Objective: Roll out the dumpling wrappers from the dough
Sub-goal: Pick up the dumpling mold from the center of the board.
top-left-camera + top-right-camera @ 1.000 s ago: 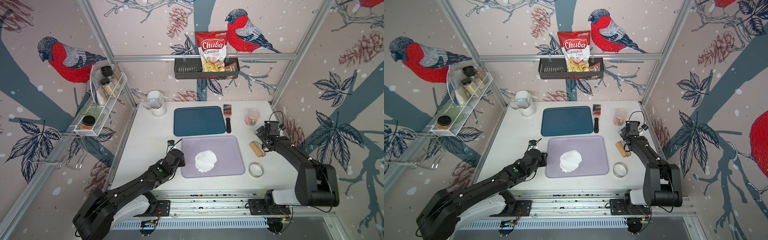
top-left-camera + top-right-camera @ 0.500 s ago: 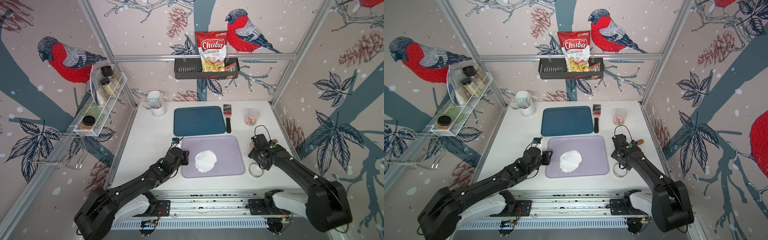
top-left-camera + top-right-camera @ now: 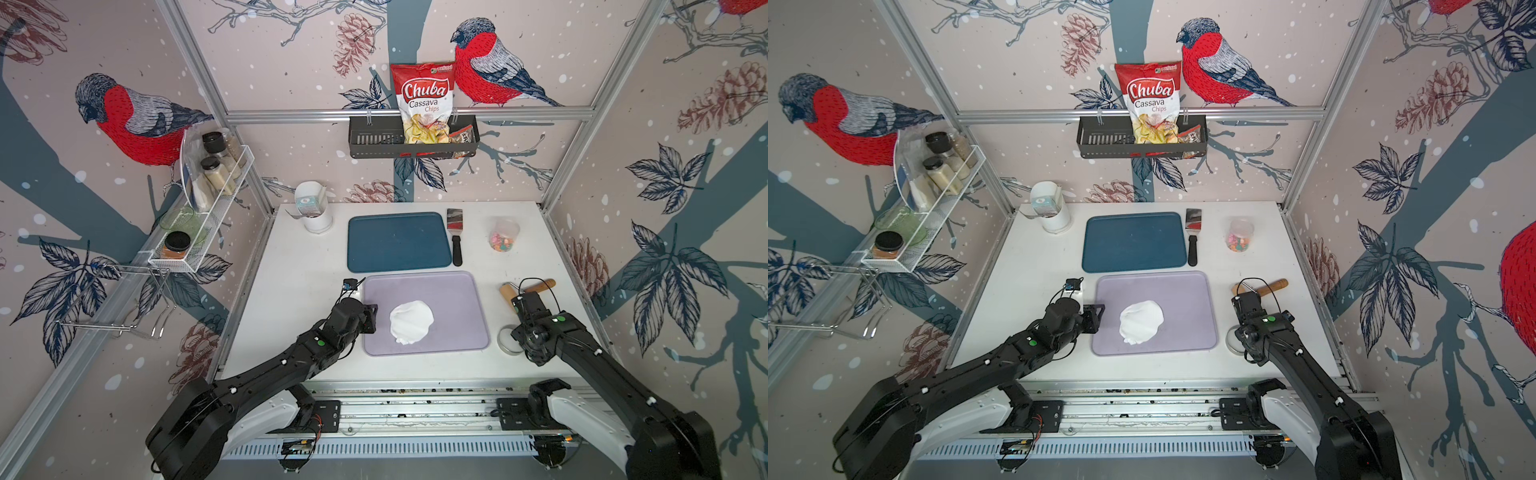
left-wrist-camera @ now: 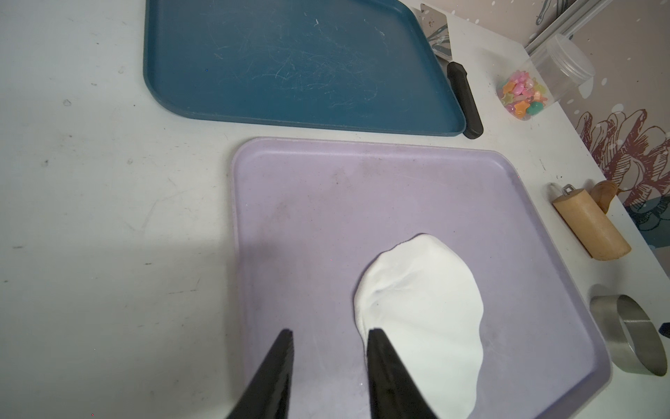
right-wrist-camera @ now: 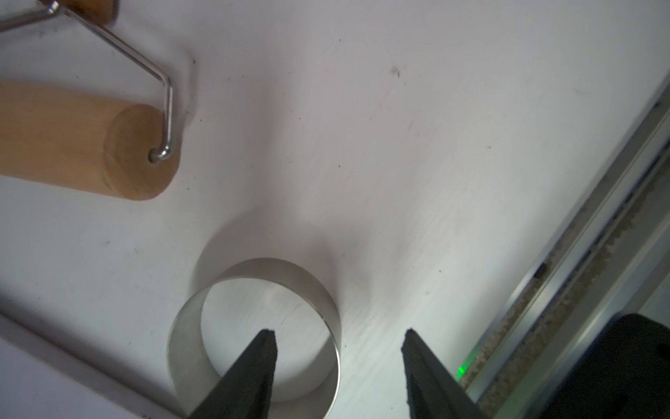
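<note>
Risk: the right hand (image 5: 339,332) straddles the thin steel wall of the ring cutter (image 5: 185,337), one finger inside, one outside. The metal is smooth, so a pinch could slip, tip the ring or skid it into the lilac tray (image 3: 457,291). The jaws are half apart with a gap on both sides, nothing gripped. The arm reaches low over the worktop (image 3: 307,266), wrist pitched down, off the tray's right edge. The rolling pin (image 5: 83,138) lies unheld, also right of the tray.

The dough (image 3: 411,322) sits mid-tray, flattened but uneven, so a cut now would likely give thick wrappers. None are visible.

The left hand (image 4: 330,331) hovers low at the tray's left edge, part open and empty. Both fingers are clear of the dough.
</note>
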